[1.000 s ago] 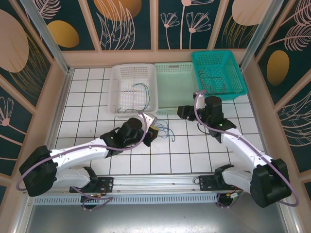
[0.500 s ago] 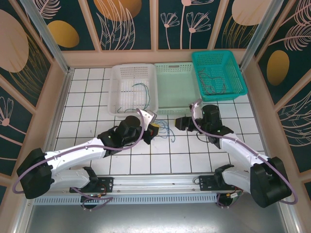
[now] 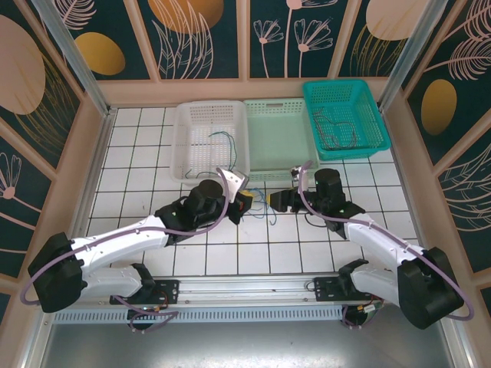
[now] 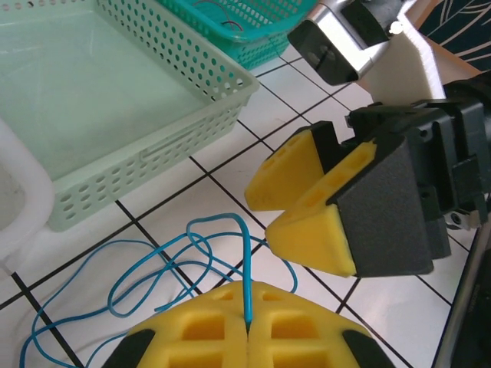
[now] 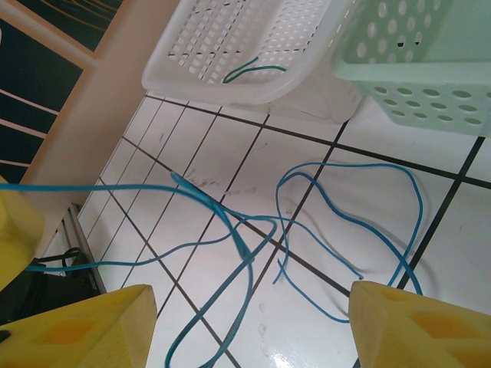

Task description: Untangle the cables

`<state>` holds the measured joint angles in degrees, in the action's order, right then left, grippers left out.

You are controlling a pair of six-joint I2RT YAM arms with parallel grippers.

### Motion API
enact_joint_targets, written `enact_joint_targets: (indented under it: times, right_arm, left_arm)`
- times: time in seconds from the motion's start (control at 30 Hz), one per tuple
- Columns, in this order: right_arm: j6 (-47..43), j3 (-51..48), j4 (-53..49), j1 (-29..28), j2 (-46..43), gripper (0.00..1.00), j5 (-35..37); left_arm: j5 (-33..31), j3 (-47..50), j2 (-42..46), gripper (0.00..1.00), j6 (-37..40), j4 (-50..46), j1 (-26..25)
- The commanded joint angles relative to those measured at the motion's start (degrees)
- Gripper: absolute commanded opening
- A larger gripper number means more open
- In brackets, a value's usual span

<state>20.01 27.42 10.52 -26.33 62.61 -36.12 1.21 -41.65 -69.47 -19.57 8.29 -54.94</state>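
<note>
Thin blue cables (image 3: 261, 203) lie in loose loops on the white tiles between my two grippers. My left gripper (image 3: 244, 203) is shut on one blue cable (image 4: 247, 268), which rises from between its yellow pads (image 4: 207, 337) and bends down to the floor. My right gripper (image 3: 278, 201) stands open just right of the loops and faces them. In the left wrist view it (image 4: 261, 215) hovers well above the tiles. In the right wrist view the blue cables (image 5: 253, 245) lie between its spread fingers (image 5: 84, 330), and nothing is gripped.
A white basket (image 3: 181, 146) at the back holds a thin green and blue cable (image 3: 222, 142). A pale green basket (image 3: 276, 142) stands next to it. A teal basket (image 3: 380, 123) at the back right holds dark cables (image 3: 337, 126). Wooden walls enclose the tiled floor.
My right gripper has come left and nearer, from beside the teal basket to the blue loops, and its jaws have spread a little. The left arm has hardly moved.
</note>
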Motion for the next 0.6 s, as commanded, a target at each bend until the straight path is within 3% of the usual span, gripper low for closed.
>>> enact_joint_targets:
  times: [0.0, 0.27, 0.37, 0.57]
  right_arm:
    - [-0.98, 0.49, 0.08, -0.35, -1.64, 0.67, -1.20]
    - [-3.15, 2.61, -3.20, -2.57, 1.37, 0.60, -2.42]
    - [-3.77, 2.90, -4.63, -2.77, 1.73, 0.52, -0.58]
    - [-3.31, 3.14, -5.68, -2.74, 1.67, 0.25, 4.40]
  left_arm:
    - [-1.88, -2.41, -1.31, 0.03, 1.20, -0.94, -0.18]
    - [-2.47, -3.79, -2.96, 0.04, 1.93, -1.35, -0.25]
    - [-2.70, -4.10, -2.95, 0.04, 2.14, -1.53, -0.26]
    - [-2.95, -3.75, -2.02, 0.04, 2.20, -1.35, -0.24]
